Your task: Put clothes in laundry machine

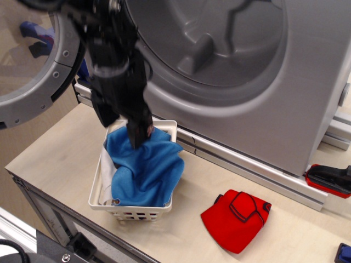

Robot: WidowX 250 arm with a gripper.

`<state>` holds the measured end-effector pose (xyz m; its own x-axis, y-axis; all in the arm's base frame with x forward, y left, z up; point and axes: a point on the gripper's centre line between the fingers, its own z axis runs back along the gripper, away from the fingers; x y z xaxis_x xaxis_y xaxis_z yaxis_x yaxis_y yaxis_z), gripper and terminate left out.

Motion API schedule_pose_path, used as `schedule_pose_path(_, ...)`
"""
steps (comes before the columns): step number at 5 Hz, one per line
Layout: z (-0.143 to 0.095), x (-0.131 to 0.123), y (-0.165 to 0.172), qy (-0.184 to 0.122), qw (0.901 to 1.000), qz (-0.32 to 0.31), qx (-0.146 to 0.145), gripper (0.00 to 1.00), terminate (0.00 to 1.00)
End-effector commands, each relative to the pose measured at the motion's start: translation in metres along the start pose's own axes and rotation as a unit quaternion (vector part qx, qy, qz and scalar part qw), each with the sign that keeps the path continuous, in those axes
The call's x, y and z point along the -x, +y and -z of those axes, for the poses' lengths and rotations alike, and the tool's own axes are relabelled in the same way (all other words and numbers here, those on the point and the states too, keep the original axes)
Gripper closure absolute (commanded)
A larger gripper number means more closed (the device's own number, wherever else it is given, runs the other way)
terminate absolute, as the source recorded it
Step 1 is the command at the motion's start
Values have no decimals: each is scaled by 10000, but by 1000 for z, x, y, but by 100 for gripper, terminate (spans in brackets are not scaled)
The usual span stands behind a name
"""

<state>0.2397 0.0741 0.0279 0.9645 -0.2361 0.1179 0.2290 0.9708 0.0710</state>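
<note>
Black gripper [122,129] blurred by motion, fingers spread well apart, one fingertip [137,138] still above the soft bright blue cloth [147,169] bundled with a smaller white-grey cloth [106,171] in the white slatted plastic basket [143,210], nothing visibly clasped. Pale wooden tabletop [60,154] beneath, with a red black-trimmed garment [237,218] lying apart to the side. Dark arm [112,60] slanted down before the large grey metal-look washer [285,93], round glass-windowed grey door [35,60] swung wide.
</note>
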Motion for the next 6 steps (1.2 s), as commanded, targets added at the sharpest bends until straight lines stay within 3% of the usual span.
schedule_pose_path(1,36,6,-9,-152,9965,823,-32,0,0)
schedule_pose_path(3,75,4,-16,-96,9981,602,-104,0,0)
schedule_pose_path(4,89,3,-15,162,9989,428,71,0,0)
schedule_pose_path(5,93,1,-12,156,9996,232,72,100,0)
schedule_pose_path(6,80,-2,-6,-23,9999,113,-93,100,0)
